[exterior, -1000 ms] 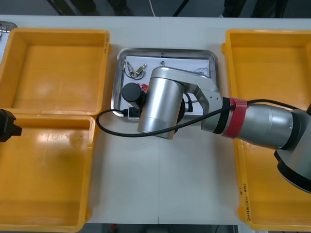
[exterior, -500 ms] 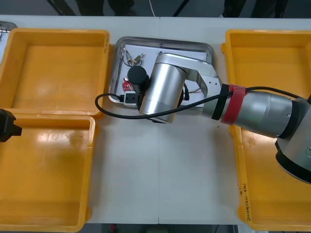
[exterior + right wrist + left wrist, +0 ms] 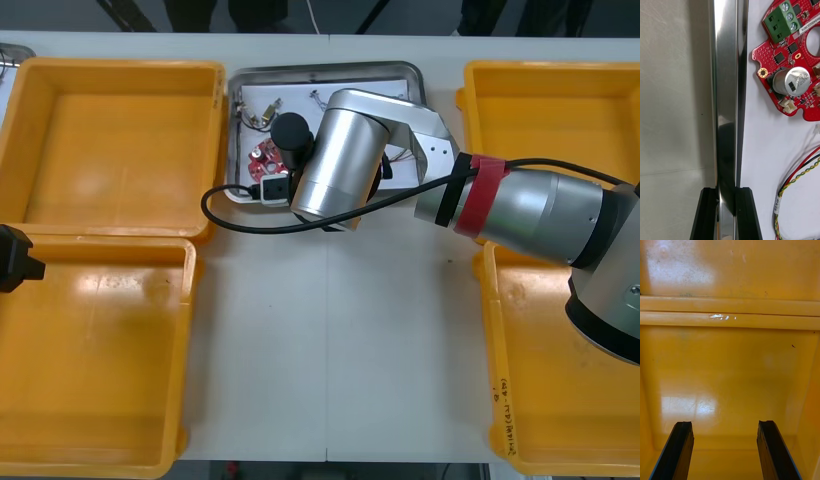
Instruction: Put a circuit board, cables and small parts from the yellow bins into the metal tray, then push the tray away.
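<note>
My right gripper [image 3: 726, 192] has its black fingers clamped on the shiny rim of the metal tray [image 3: 727, 93]. Just past them, on the tray's white inside, lies a red and yellow cable [image 3: 799, 174], then the round red circuit board [image 3: 790, 71] (green terminal block, silver can). The tray sits far up the table between the yellow bins [image 3: 110, 140]. My left gripper [image 3: 724, 427] hangs over a left-side bin, fingers spread.

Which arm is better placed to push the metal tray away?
Right. The right gripper is shut on the near rim of the shiny metal tray, which holds the round red circuit board. The left gripper hangs open over a yellow bin, away from the tray.
</note>
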